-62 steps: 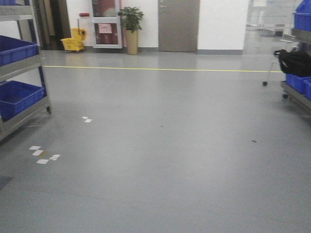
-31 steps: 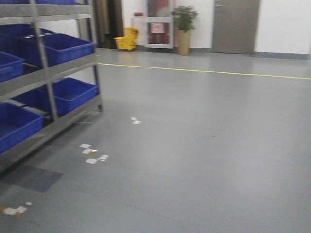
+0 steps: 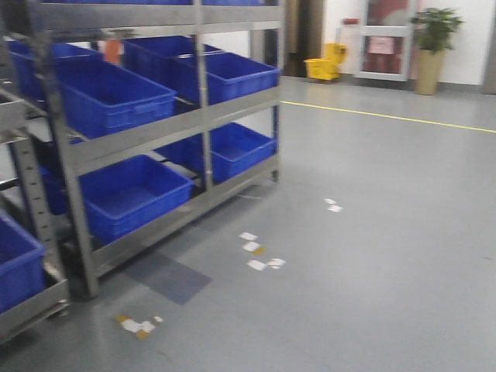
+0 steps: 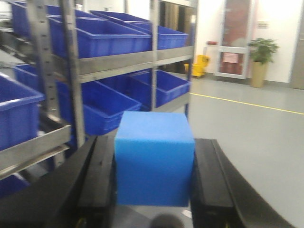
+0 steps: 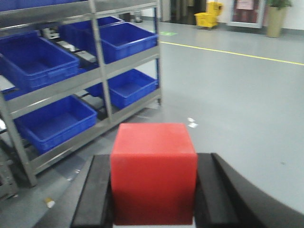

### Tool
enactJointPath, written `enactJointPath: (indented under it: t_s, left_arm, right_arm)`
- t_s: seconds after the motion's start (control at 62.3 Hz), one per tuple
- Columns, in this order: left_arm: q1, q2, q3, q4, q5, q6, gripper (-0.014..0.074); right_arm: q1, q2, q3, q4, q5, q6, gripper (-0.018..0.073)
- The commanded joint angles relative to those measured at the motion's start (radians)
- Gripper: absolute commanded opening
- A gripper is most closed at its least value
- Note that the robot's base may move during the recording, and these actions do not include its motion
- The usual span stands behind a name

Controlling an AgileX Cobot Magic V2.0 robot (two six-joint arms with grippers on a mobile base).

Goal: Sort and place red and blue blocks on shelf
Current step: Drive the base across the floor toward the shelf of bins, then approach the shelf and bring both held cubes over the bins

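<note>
A mid-blue block shows in the left wrist view, clamped between the two black fingers of my left gripper, which is shut on it. The red block sits the same way in my right gripper, shut on it between its black fingers. The grey metal shelf stands at the left of the front view, with large blue bins on its levels. No gripper or block shows in the front view.
Large blue bins sit on the shelf's levels, some on the lowest. White floor markers lie beside the shelf. A yellow line, a yellow mop bucket and a potted plant are far back.
The front view has swung left: the shelf with blue bins went from the left edge to filling the left half, and the plant and mop bucket slid to the right.
</note>
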Motion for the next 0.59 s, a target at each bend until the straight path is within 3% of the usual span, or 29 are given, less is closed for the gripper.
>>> enactJointPath:
  t_s: [0.0, 0.578]
  left_arm:
    - [0.001, 0.005, -0.028, -0.006, -0.084, -0.004, 0.0125]
    - [0.001, 0.005, -0.028, -0.006, -0.084, -0.004, 0.0125]
  right_arm:
    - [-0.004, 0.002, -0.033, 0.004, -0.095, -0.004, 0.0403]
    - [-0.004, 0.002, -0.033, 0.004, -0.095, -0.004, 0.0403]
